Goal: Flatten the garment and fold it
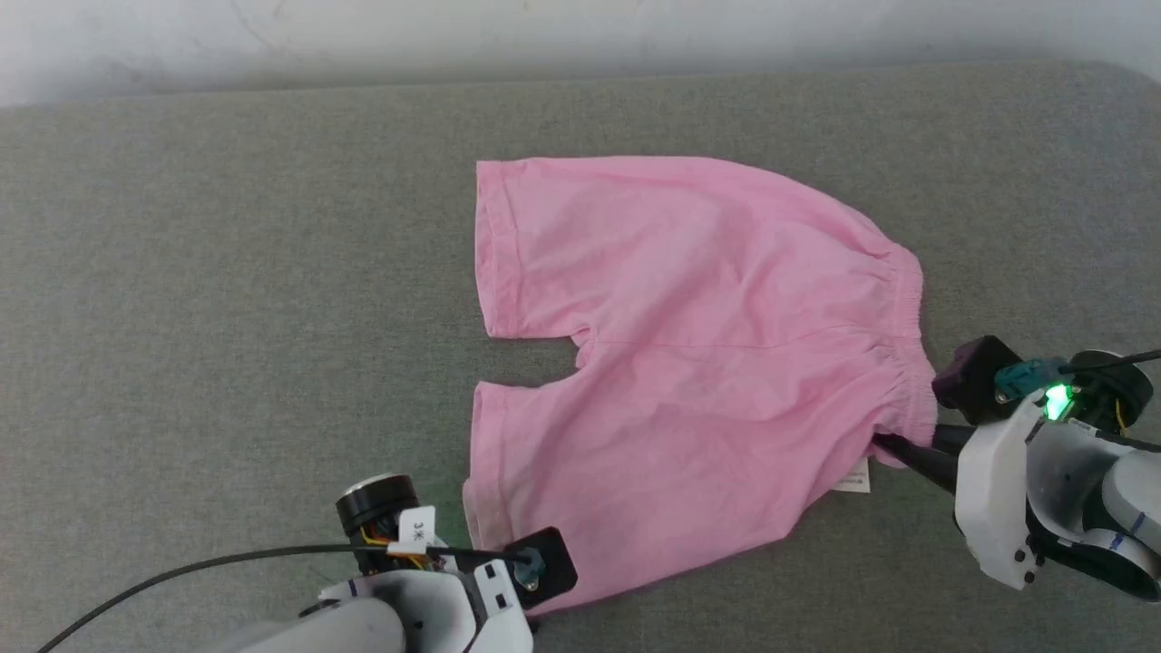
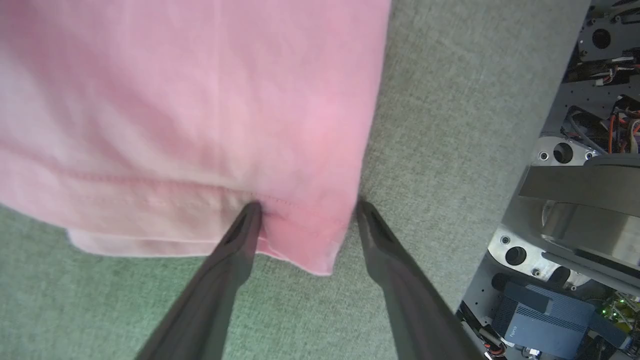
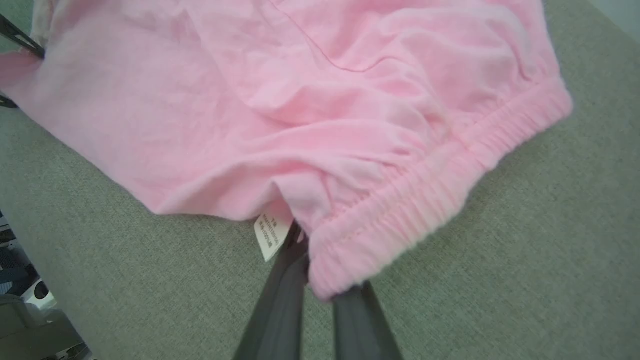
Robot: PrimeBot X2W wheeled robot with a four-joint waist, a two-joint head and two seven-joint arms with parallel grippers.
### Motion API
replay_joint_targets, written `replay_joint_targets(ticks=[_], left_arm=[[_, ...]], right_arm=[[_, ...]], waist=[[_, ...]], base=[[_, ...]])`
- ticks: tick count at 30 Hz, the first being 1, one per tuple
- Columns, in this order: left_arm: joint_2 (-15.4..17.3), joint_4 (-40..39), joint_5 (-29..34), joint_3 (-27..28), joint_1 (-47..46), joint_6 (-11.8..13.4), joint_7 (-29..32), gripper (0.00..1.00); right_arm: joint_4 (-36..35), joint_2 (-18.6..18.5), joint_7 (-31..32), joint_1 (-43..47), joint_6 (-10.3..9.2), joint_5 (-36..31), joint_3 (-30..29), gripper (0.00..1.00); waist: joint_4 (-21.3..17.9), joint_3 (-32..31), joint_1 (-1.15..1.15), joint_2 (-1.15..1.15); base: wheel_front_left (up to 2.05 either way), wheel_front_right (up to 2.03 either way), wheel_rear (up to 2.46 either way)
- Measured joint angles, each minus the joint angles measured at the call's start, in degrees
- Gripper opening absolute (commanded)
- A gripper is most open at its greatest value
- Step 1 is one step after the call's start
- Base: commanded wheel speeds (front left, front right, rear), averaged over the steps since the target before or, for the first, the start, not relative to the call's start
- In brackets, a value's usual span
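Observation:
The garment (image 1: 689,345), a pair of light pink shorts, lies spread on the grey padded surface (image 1: 227,290) with its legs to the left and its gathered waistband (image 1: 902,308) to the right. My right gripper (image 1: 893,446) is shut on the near corner of the waistband (image 3: 400,210), next to the small white label (image 3: 270,235). My left gripper (image 2: 307,209) stands open at the near leg's hem corner (image 2: 300,240). One fingertip (image 2: 252,212) presses on the hem and the other (image 2: 364,210) rests on the surface beside the cloth. In the head view the left wrist (image 1: 508,580) covers those fingers.
A pale wall (image 1: 580,36) runs along the far edge of the surface. In the left wrist view the surface's near edge drops off to the robot's base (image 2: 575,200) with its cables and electronics. Bare grey fabric lies to the left of the shorts.

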Motion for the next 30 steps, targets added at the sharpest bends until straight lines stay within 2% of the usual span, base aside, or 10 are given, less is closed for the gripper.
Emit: replay_joint_targets(ticks=[1, 2, 3, 9, 13, 19, 21, 26, 30], left_arm=[[-0.25, 0.59, -0.08, -0.9, -0.74, -0.04, -0.05, 1.0], [-0.33, 0.93, -0.11, -1.72, -1.55, -0.14, -0.05, 0.42], [-0.43, 1.24, -0.57, -2.14, -2.1, -0.26, -0.07, 0.0], [-0.12, 2.31, -2.3, -2.66, -3.36, -0.23, -3.03, 0.0], [1.64, 0.6, -2.24, -1.46, -2.58, 1.58, -7.54, 0.0], [5.9, -2.47, -0.78, 5.79, -3.76, 6.98, -16.38, 0.0], [6.78, -2.61, -0.66, 7.78, -5.06, 7.67, -18.31, 0.0], [6.31, -2.33, -0.65, 12.6, -9.54, 9.36, -23.35, 0.0], [5.7, 1.86, -0.63, 16.17, -15.03, 9.38, -26.47, 0.0]], right_arm=[[0.01, 0.05, -0.05, -0.02, 0.0, -0.04, 0.04, 0.0], [0.0, 0.19, -0.07, -0.08, 0.0, -0.04, 0.09, 0.0], [0.01, 0.3, -0.07, -0.19, 0.0, -0.04, 0.18, 0.0], [0.4, 0.43, -0.83, -0.57, 0.0, -0.01, 0.6, 0.0], [0.26, -0.12, -2.14, -0.44, 0.0, -0.13, 0.52, 0.0], [-2.74, -1.0, -5.21, -0.06, 0.0, -0.92, -3.21, 0.0], [-4.22, -1.16, -6.16, -0.1, 0.0, -0.78, -5.56, 0.0], [-6.34, -1.25, -7.2, -1.68, 0.0, -1.38, -10.79, 0.0], [-5.6, 0.24, -8.48, -5.59, 0.0, -3.04, -14.62, 0.0]], waist=[[-0.06, 0.27, 0.0, 0.0], [-0.15, 0.5, 0.0, 0.0], [-0.24, 0.69, 0.0, 0.0], [-0.51, 0.2, 0.01, 0.0], [-0.2, -1.38, 0.01, 0.0], [0.34, -4.45, 0.0, 0.0], [0.45, -5.52, 0.0, 0.0], [0.44, -7.45, 0.0, 0.0], [0.08, -7.24, 0.0, 0.0]], base=[[0.0, 0.0, 0.0], [0.0, 0.0, 0.0], [0.0, 0.0, 0.0], [0.0, 0.0, 0.0], [0.0, 0.0, 0.0], [0.0, 0.0, 0.0], [0.0, 0.0, 0.0], [0.0, 0.0, 0.0], [0.0, 0.0, 0.0]])
